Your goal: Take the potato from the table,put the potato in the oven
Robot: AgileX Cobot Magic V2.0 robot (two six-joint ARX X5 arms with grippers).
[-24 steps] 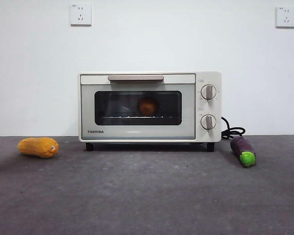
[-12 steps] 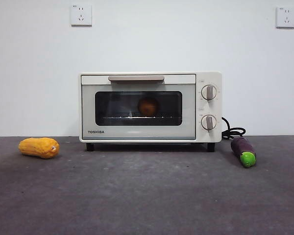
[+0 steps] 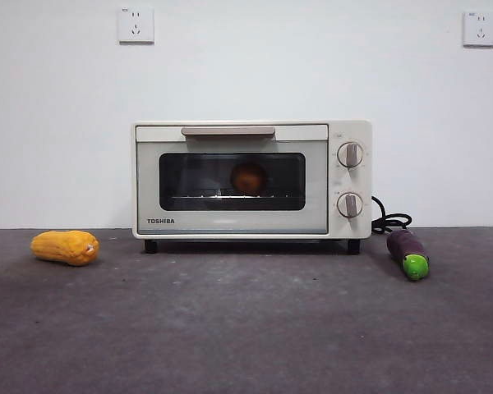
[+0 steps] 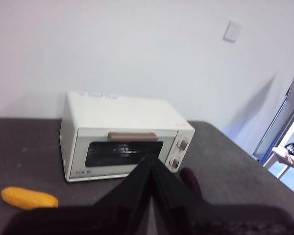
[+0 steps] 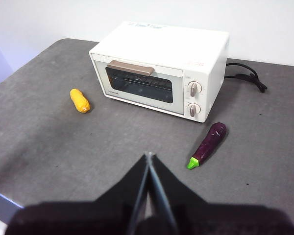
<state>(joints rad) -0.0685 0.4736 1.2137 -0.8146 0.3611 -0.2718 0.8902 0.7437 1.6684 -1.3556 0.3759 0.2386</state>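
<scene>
Grey table (image 3: 246,328): round potato (image 3: 248,177) inside closed oven (image 3: 230,226); both arms' fingers clenched, empty

Plain white wall (image 3: 246,74) behind, w/ two white power sockets: one upper left (image 3: 135,25), one upper right (image 3: 479,28). Light even, soft shadows. In left wrist view, a bright area w/ a white frame or stand (image 4: 284,147) at the room's far side; details too blurred to tell.
</scene>
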